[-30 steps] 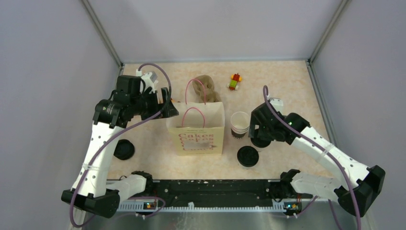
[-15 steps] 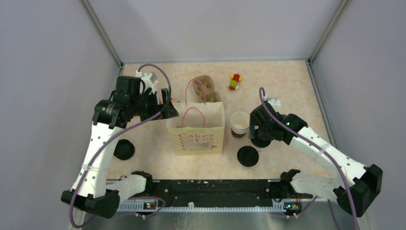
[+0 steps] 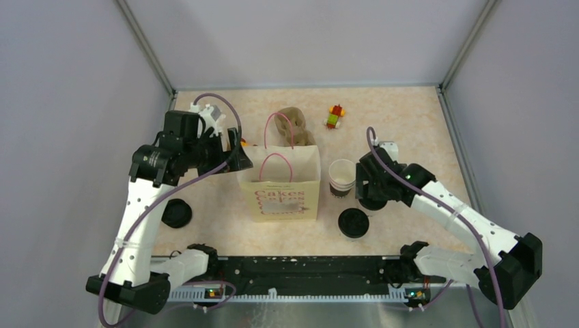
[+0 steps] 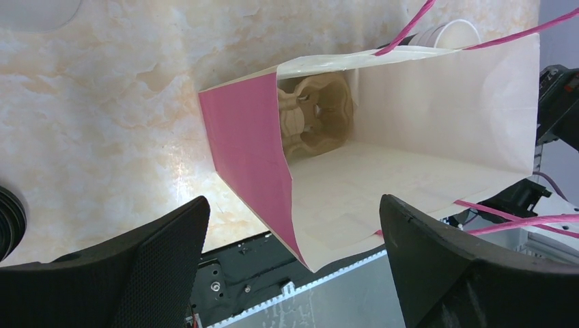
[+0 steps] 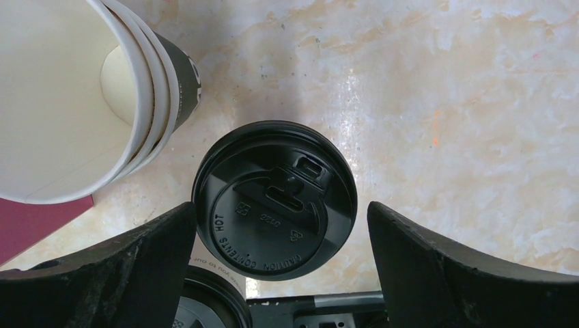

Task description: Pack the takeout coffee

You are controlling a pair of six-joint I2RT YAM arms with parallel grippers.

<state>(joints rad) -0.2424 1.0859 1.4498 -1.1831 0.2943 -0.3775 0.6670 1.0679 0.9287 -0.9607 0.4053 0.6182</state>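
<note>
A takeout coffee cup with a flat black lid (image 5: 274, 198) stands on the table between the fingers of my open right gripper (image 5: 281, 232). The fingers flank the lid without touching it. In the top view this gripper (image 3: 365, 195) hangs over that cup, just right of a stack of open paper cups (image 3: 341, 176) (image 5: 61, 102). Another black-lidded cup (image 3: 354, 223) (image 5: 205, 301) stands nearer the arms. My left gripper (image 3: 235, 156) (image 4: 293, 239) is open at the top left edge of the paper bag (image 3: 278, 183) (image 4: 410, 116). The bag's pink side panel (image 4: 246, 150) lies between the fingers.
A brown pulp cup tray (image 4: 314, 113) shows in the bag's mouth; in the top view another (image 3: 293, 123) shows behind the bag's top. A loose black lid (image 3: 177, 213) lies at the left. A small toy (image 3: 334, 116) sits at the back. Grey walls enclose the table.
My right arm has come down a little. My left gripper has opened slightly wider and shifted a touch left at the bag's edge.
</note>
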